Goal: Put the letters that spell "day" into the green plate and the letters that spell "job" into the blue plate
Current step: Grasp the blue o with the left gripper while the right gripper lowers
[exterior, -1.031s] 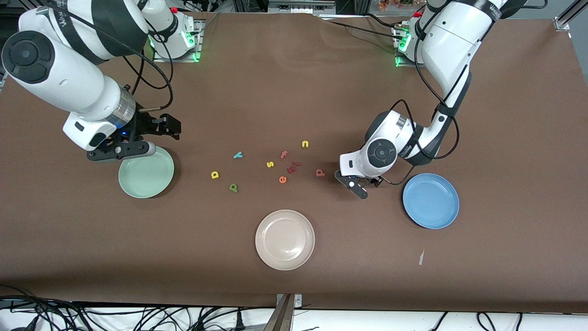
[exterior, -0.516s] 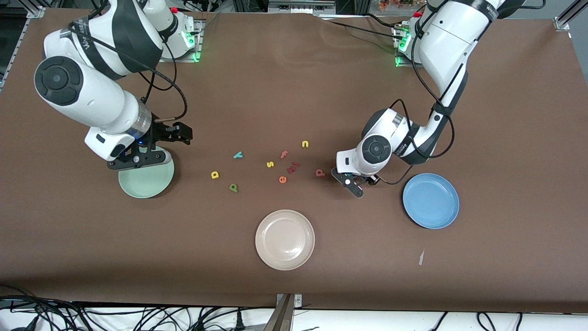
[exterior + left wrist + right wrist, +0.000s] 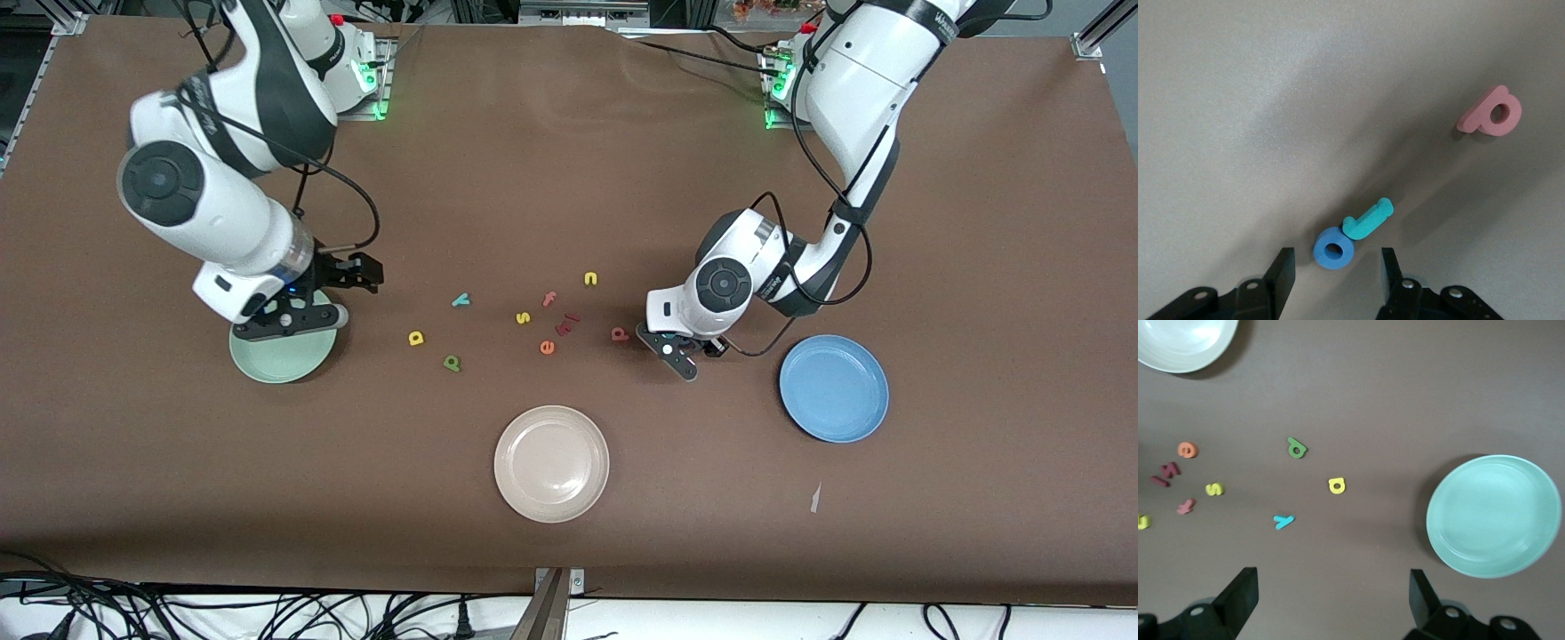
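Right gripper (image 3: 293, 316) moved over green plate (image 3: 276, 360), left gripper (image 3: 1333, 277) half-closed

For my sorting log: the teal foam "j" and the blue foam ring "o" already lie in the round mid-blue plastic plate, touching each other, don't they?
Not quite. The teal foam "j" and the blue foam ring "o" do touch, but they lie on the bare brown table, not in the round mid-blue plastic plate, which holds nothing. The left wrist view shows this.

A beige plate (image 3: 551, 463) sits nearest the front camera. Farther off lie a yellow "s" (image 3: 523, 317), yellow "n" (image 3: 591, 279), orange "e" (image 3: 547, 348), red "f" (image 3: 549, 299) and a dark red piece (image 3: 567, 324) (letter unreadable).
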`<action>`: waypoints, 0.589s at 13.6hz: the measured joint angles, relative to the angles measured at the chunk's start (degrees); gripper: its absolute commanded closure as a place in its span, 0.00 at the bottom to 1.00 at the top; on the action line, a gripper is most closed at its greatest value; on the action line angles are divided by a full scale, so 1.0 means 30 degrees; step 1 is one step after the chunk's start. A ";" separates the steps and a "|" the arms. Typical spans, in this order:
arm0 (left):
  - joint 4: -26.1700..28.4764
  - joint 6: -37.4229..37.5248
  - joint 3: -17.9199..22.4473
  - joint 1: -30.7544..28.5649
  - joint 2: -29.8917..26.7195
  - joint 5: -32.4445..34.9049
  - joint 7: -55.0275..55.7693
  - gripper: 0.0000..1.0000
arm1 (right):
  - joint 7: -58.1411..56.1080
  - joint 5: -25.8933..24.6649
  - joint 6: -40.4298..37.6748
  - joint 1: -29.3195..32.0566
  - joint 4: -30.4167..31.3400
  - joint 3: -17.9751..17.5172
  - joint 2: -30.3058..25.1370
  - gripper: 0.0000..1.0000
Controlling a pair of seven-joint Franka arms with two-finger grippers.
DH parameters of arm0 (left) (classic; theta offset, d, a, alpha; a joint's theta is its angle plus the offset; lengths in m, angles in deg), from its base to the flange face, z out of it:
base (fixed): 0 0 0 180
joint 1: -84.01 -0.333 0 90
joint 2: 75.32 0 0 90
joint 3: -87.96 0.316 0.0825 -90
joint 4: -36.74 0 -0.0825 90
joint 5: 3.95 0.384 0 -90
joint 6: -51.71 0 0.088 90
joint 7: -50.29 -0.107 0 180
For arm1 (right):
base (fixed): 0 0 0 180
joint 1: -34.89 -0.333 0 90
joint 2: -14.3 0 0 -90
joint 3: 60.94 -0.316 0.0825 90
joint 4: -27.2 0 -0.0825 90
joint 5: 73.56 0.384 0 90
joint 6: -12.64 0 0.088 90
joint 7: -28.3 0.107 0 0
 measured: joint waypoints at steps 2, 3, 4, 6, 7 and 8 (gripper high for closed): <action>0.0004 -0.0068 -0.0001 0.0000 0.0019 0.0000 -0.0011 0.44 | -0.0020 -0.0044 0.2727 -0.0003 0.2232 0.0000 -0.0019 0.00; 0.0006 -0.0078 -0.0002 0.0001 0.0024 0.0000 -0.0014 0.45 | -0.0089 -0.0056 0.4259 -0.0005 0.3309 0.0000 0.0008 0.00; 0.0009 -0.0082 -0.0002 0.0007 0.0037 0.0070 -0.0047 0.47 | -0.0204 -0.0064 0.5886 -0.0009 0.4400 0.0000 0.0077 0.00; 0.0011 -0.0099 -0.0011 0.0053 0.0107 0.0699 -0.0048 0.47 | -0.0338 -0.0101 0.9035 -0.0020 0.6530 0.0000 0.0380 0.00; 0.0014 -0.0113 -0.0011 0.0074 0.0152 0.0787 -0.0048 0.47 | -0.0419 -0.0306 1.0186 -0.0027 0.7350 -0.0001 0.0627 0.00; 0.0017 -0.0131 -0.0012 0.0092 0.0183 0.0820 -0.0048 0.48 | -0.0475 -0.0822 1.0966 -0.0031 0.7891 -0.0002 0.0965 0.00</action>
